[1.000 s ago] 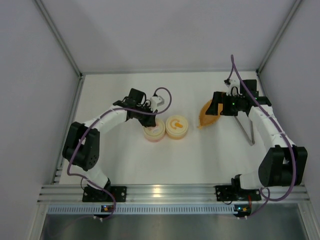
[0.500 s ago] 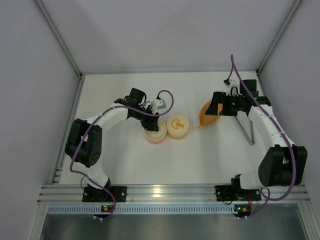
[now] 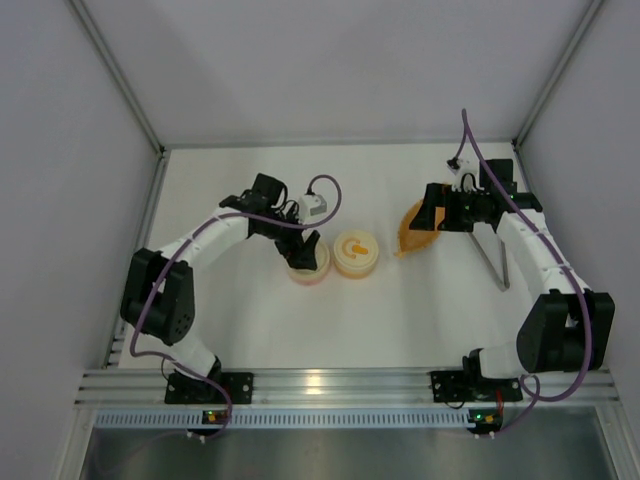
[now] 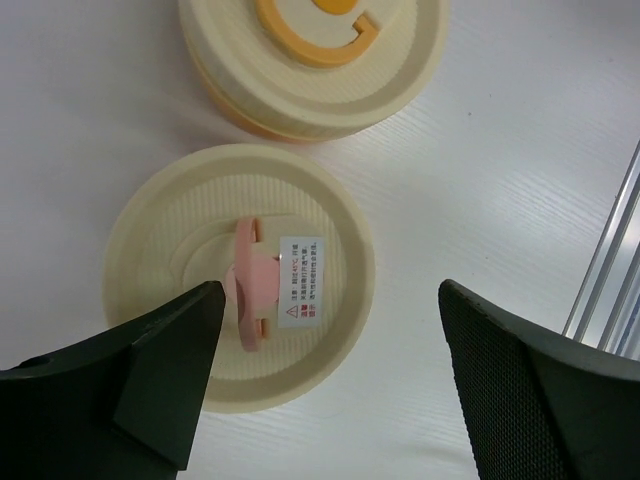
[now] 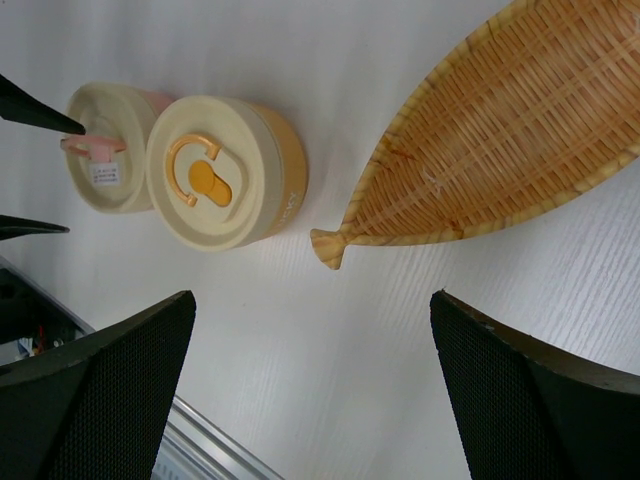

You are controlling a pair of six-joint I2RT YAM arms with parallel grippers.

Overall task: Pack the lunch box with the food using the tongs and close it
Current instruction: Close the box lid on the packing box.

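The lunch box shows as two round cream containers with their lids on. The one with a pink handle lies right under my left gripper, which is open and holds nothing, its fingers spread over the lid. The one with an orange handle stands just to its right. The tongs lie on the table beside the right forearm. My right gripper hangs open and empty above the table near the stem of the leaf-shaped dish. The food is out of view.
The orange woven leaf-shaped dish lies empty right of the containers. An aluminium rail runs along the near edge. Grey walls close in the table's sides and back.
My left gripper has gone from shut on the pink handle to open, letting go of the lid, which stays on its container. The right arm has not moved.
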